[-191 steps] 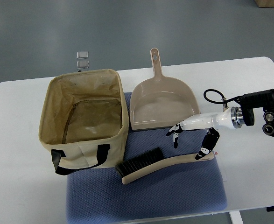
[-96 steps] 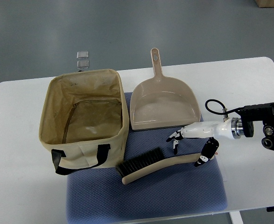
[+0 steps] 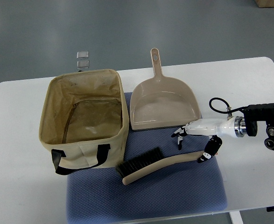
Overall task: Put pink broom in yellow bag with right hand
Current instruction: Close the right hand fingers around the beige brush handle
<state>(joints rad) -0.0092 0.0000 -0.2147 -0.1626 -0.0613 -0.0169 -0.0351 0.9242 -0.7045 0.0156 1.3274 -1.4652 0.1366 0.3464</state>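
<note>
A white table [image 3: 29,196] carries everything, and the open tan-yellow fabric bag with black handles [image 3: 83,119] serves as the landmark. Under and to the right of the bag a blue-grey padded mat [image 3: 174,191] is spread. Right of the bag, a beige plastic dustpan [image 3: 162,105] is laid with its handle pointing away. Lower right of the bag, on the mat, the beige-pink hand broom with dark bristles [image 3: 160,164] is found — its long axis runs roughly left to right, bristle head just beside the bag, handle end rising slightly to the right. It is judged light and rigid, best gripped on the bare handle. There the right hand [image 3: 197,140] is poised — fingers spread, nothing held, thumb tip at the handle end.
</note>
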